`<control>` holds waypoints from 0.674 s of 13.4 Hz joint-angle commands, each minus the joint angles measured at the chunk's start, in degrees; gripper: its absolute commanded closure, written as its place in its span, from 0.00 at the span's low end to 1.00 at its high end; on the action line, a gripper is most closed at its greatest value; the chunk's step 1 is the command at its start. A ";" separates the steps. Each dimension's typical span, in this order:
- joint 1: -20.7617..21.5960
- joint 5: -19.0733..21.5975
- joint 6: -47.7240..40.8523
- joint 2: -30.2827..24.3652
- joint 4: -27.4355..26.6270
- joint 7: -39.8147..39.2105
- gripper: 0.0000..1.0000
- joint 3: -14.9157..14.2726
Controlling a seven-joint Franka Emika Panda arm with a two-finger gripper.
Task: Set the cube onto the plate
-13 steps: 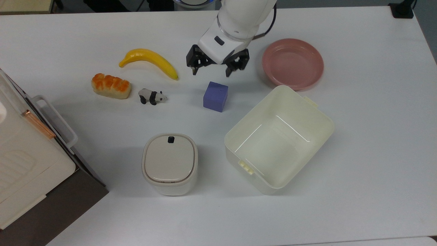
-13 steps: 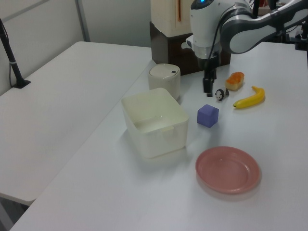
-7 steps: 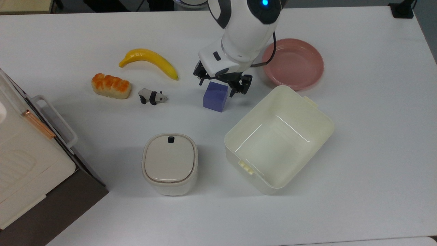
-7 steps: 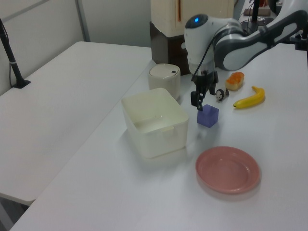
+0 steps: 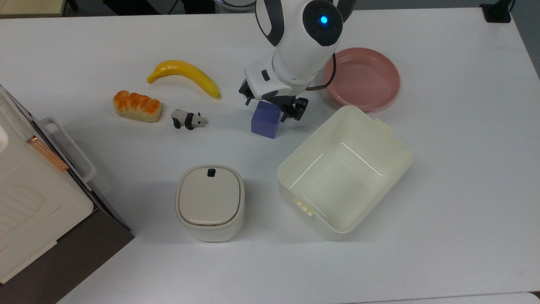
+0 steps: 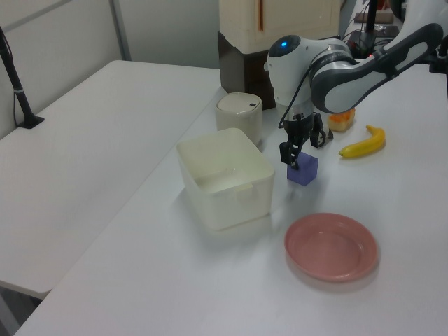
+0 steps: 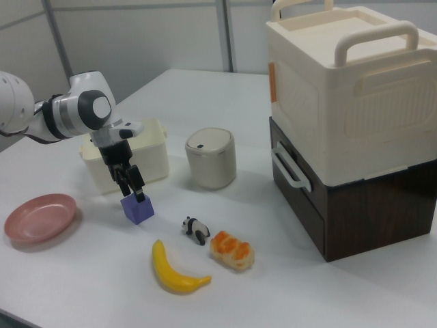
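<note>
A: Where was the cube [image 5: 265, 120] found?

B: It was seen just above the centre of the top view, resting on the white worktop [image 5: 443, 177]. The pink plate [image 5: 368, 80] was set in the upper right of the frame, apart from the cube, with the cream tub [image 5: 396, 158] below it.

A: And the pincer [image 5: 272, 105]?

B: It was lowered over the cube's upper part with its fingers spread, one on each side. Nothing was gripped yet. In the right view, the fingers [image 7: 137, 188] were shown straddling the cube's top.

A: How should the step be done well?

B: The fingers would best be lowered a little further, so that the flat side faces are met squarely, then closed evenly. The cube was seen turned slightly relative to the frame, so the wrist should be matched to its faces rather than its corners. Once gripped, it should be lifted high enough for the plate's raised rim to be cleared, and the tub's corner avoided.
</note>
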 commanded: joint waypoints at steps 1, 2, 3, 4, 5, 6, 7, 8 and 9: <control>-0.33 0.45 1.36 -0.49 -1.47 1.14 0.00 -0.05; -0.33 0.45 1.27 -0.49 -1.39 1.14 0.00 -0.05; -0.24 0.45 1.27 -0.49 -1.39 1.22 0.00 -0.05; -0.33 0.45 1.36 -0.32 -1.47 1.31 0.00 -0.05; -0.33 0.45 1.36 0.38 -1.56 1.83 0.00 -0.05; -0.33 0.45 1.44 1.08 -1.56 2.36 0.00 -0.05; -0.33 0.45 1.45 1.35 -1.56 2.37 0.00 -0.05; -0.33 0.45 1.45 1.61 -1.56 2.45 0.00 -0.05; -0.42 0.45 1.36 1.79 -1.56 2.37 0.00 -0.05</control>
